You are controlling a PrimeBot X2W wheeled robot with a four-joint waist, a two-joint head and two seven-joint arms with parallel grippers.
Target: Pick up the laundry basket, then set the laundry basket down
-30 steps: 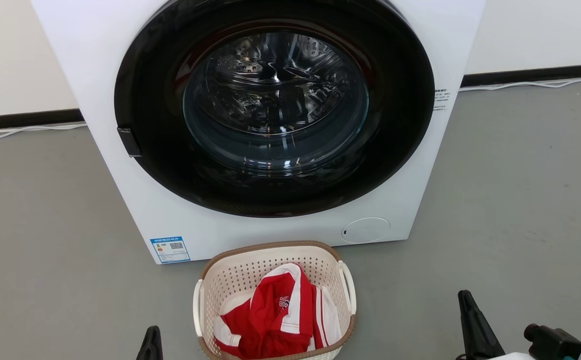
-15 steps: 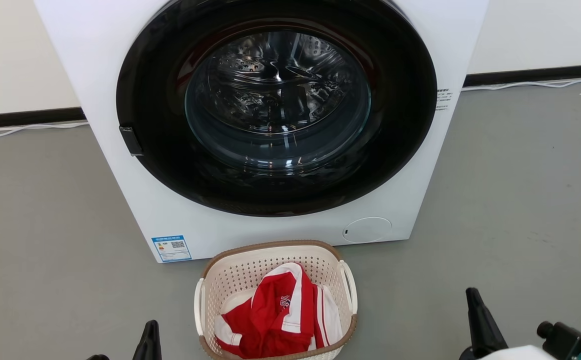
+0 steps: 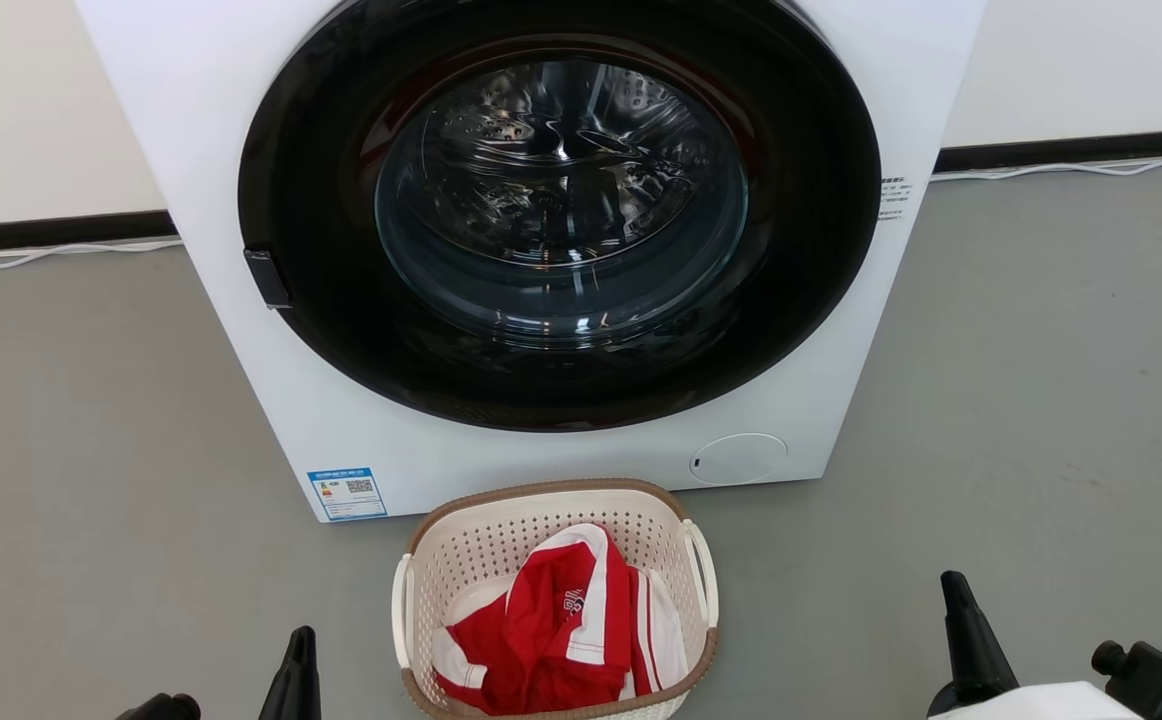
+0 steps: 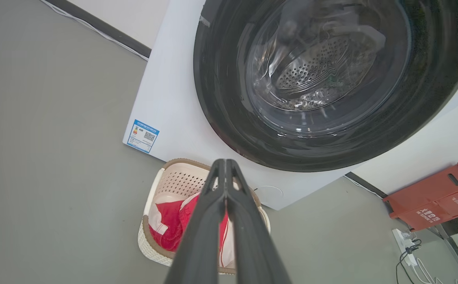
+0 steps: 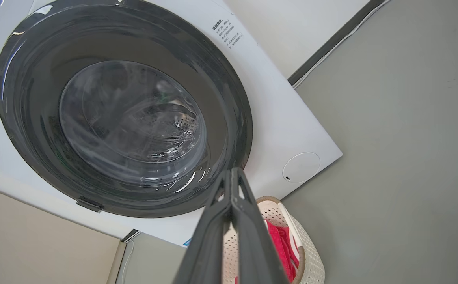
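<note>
The laundry basket point(image 3: 501, 545) stands on the grey floor just in front of the washer, cream-white with a brown rim and white loop handles point(image 3: 402, 610), and holds a red and white garment point(image 3: 551, 630). My left gripper point(image 3: 299, 665) pokes up at the bottom edge, left of the basket and apart from it. At the lower right my right gripper point(image 3: 961, 625) stands well clear of the basket. Both wrist views show the fingers pressed together with nothing between them, above the basket point(image 4: 174, 181) point(image 5: 308, 256).
A white front-loading washer point(image 3: 341, 420) with a closed dark round door point(image 3: 561, 210) rises right behind the basket. White cables point(image 3: 51, 258) run along the wall's dark skirting. A red crate point(image 4: 434, 199) and a power strip point(image 4: 404, 246) lie off to the side.
The whole head view has drifted slightly, so the camera moved. The left gripper shows a little higher in the picture and the right one has shifted right; the basket stays put.
</note>
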